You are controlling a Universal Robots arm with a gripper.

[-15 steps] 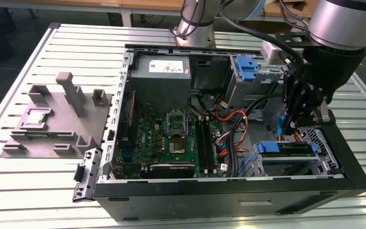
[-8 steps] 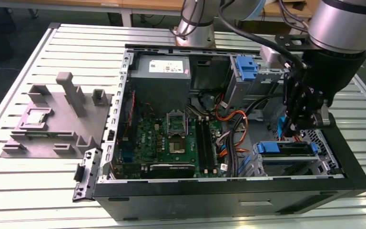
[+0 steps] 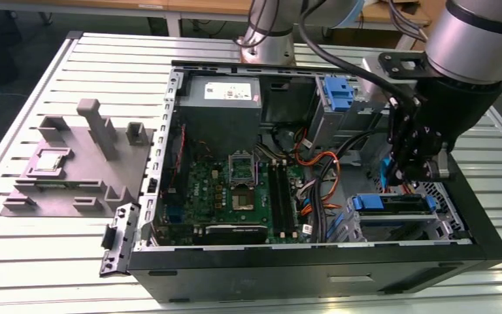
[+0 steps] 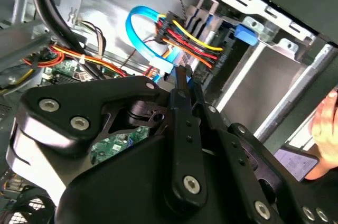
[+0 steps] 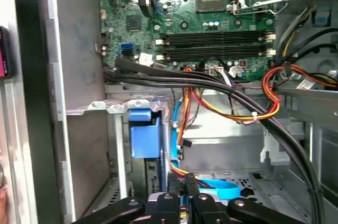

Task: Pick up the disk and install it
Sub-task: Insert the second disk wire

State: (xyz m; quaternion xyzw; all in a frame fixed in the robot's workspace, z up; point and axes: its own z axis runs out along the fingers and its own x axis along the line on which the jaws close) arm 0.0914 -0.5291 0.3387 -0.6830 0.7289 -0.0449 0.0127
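**Q:** What stands furthest from the pincer, at the exterior view's left?

**A:** A grey fixture (image 3: 81, 163) on the slatted table (image 3: 42, 261), well apart from the pincer and outside the open computer case (image 3: 321, 265).

**Q:** And what does the case hold, going across towards the pincer?

**A:** First a grey power supply (image 3: 223, 98) against the far wall, then the green motherboard (image 3: 233, 190) on the floor. Nearer the pincer lies a tangle of orange, black and red cables (image 3: 316, 176). A blue bracket (image 3: 338, 91) stands at the far wall, beyond the pincer.

**Q:** Where is the disk?

**A:** The disk (image 3: 391, 204) sits in the drive bay at the case's near corner, its blue frame facing up, just below the pincer (image 3: 417, 169).

**Q:** What is the pincer's state?

**A:** It is nearly shut; whether it grips anything cannot be told. It hangs inside the case above the bay.

**Q:** What room is there around it?

**A:** Little. In the second wrist view a blue cable (image 4: 138, 34) loops close ahead of the pincer. The case wall runs just beside the pincer at the exterior view's right. The space above the motherboard is open.
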